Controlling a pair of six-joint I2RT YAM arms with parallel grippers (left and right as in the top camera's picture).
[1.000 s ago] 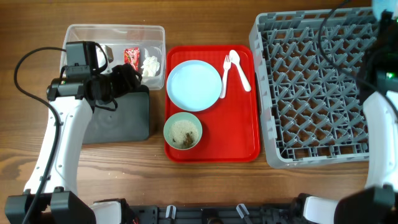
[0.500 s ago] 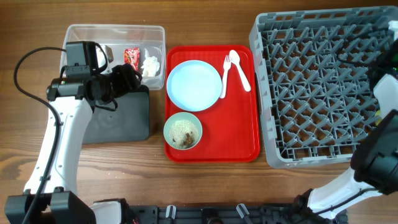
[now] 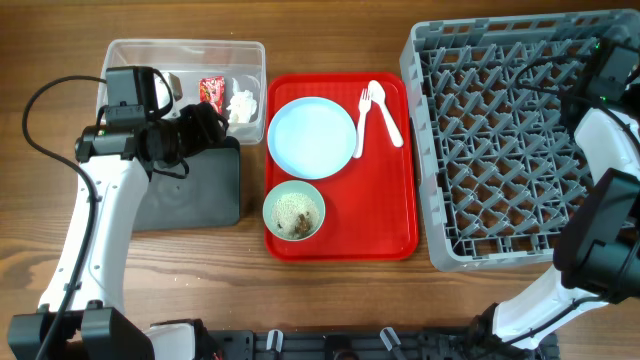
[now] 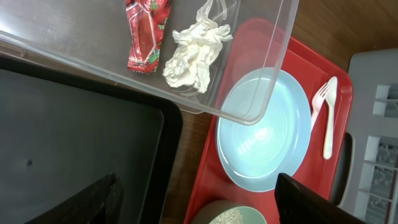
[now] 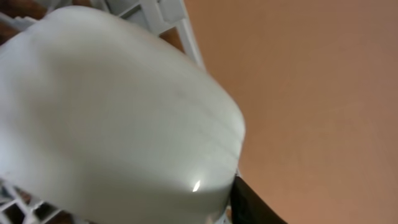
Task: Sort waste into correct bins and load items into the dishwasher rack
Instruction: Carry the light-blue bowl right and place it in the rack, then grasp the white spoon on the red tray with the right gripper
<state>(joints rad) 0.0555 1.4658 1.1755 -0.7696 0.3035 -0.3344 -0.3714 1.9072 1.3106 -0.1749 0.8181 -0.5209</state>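
The waste-sorting step looks partly done. The wrapper (image 3: 211,90) and the tissue (image 3: 243,105) lie side by side in the clear tub (image 3: 185,45), while the scraps (image 3: 293,212) sit in the green bowl (image 3: 268,205) on the red tray (image 3: 385,200). Nothing shows in the black tray (image 3: 200,190).

The left arm (image 3: 100,210) hangs over the seam between tub and black tray. Its jaws stand wide apart and hold nothing; the wrist view looks between them at the tub corner and the plate (image 3: 312,137).

The right arm (image 3: 605,140) reaches over the far right side of the rack (image 3: 500,252). Its wrist view is filled by a pale blurred mass against the lattice, and its jaws are partly open and opening, so it seems to be letting go of the pale item.

The plate, fork (image 3: 364,112) and spoon (image 3: 388,118) rest on the red tray, not yet loaded, and the rack's visible part looks bare.

The next move probably falls to the right arm, over the rack; the left arm can later cross to the bowl, take its rim, and tip the scraps into the black tray. That needs a firm pinch on a thin edge and a level carry, since loose crumbs would scatter over the bench (image 3: 350,300).
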